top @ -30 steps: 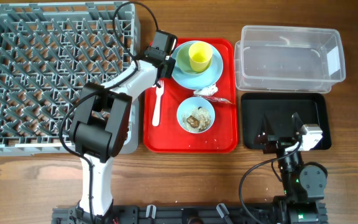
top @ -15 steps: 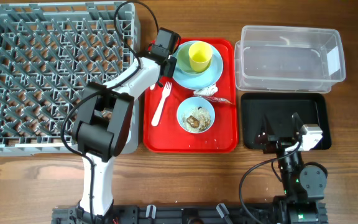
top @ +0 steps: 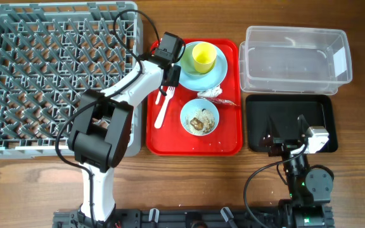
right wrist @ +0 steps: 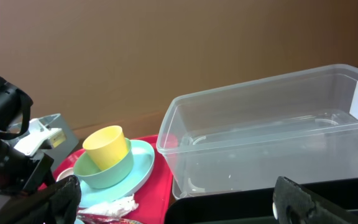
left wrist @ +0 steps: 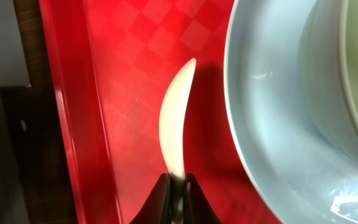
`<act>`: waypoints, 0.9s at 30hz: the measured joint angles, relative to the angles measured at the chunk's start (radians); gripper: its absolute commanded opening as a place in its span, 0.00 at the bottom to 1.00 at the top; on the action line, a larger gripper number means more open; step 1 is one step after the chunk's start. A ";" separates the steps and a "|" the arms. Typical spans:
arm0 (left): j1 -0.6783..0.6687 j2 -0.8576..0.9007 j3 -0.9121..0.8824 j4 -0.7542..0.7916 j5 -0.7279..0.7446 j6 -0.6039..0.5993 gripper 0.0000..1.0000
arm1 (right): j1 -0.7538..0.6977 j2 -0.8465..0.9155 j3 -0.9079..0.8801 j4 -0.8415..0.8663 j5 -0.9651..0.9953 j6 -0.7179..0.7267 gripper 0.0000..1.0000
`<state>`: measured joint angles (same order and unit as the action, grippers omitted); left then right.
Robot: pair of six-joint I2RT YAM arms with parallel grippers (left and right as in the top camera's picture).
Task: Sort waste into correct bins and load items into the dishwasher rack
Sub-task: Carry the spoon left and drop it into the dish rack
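The left gripper point(left wrist: 178, 184) is pinching the white knife point(left wrist: 174, 127) by one end. Its jaws are pressing together on the thin plastic, probably so the rest of the knife can swing free as it comes up. Ahead of the jaws the knife is showing its blade and curving away to a point. It is casting a shadow on the red tray point(left wrist: 123, 68) directly underneath. From above, the knife point(top: 163, 111) is slanting away from the left gripper point(top: 170, 77), and whether its far end is resting on the tray I cannot tell.

Just beside the jaws on one side, close to the knife but not touching it, the pale blue plate point(left wrist: 260, 93) is curving past. On the other side the tray's raised edge is running close by. The jaws are working in that narrow strip, which likely explains the slim fingertip grip from above. Just past that edge the dishwasher rack point(top: 56, 69) is standing, presumably the knife's destination.

Farther out, the yellow cup point(top: 203, 57) is sitting on the plate. A crumpled bit of waste point(top: 214, 94) and a bowl of food scraps point(top: 199, 118) are lying beyond it, waiting their turn.

The right gripper point(right wrist: 180, 198) is hovering with its jaws spread and nothing between them. The black tray point(top: 258, 114) is beneath it and the clear tub point(right wrist: 260, 143) just ahead, so it is seemingly parked ready for the waste.
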<state>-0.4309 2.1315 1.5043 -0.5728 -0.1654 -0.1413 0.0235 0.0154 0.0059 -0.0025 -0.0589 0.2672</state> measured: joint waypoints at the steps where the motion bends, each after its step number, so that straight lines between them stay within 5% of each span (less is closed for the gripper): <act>1: 0.000 0.000 0.000 -0.003 0.003 -0.004 0.04 | 0.000 0.000 0.000 0.000 0.000 0.000 1.00; 10: 0.000 -0.013 -0.040 0.044 0.007 -0.014 0.04 | 0.000 0.000 0.000 0.000 0.000 0.000 1.00; 13: 0.000 -0.020 -0.058 0.065 0.008 -0.016 0.12 | 0.000 0.000 0.000 0.000 0.000 0.000 1.00; 27: -0.004 -0.016 -0.071 0.078 0.011 -0.022 0.04 | 0.000 0.000 0.000 0.000 0.000 0.000 1.00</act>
<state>-0.4351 2.1155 1.4334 -0.4946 -0.1547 -0.1635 0.0235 0.0154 0.0059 -0.0025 -0.0589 0.2672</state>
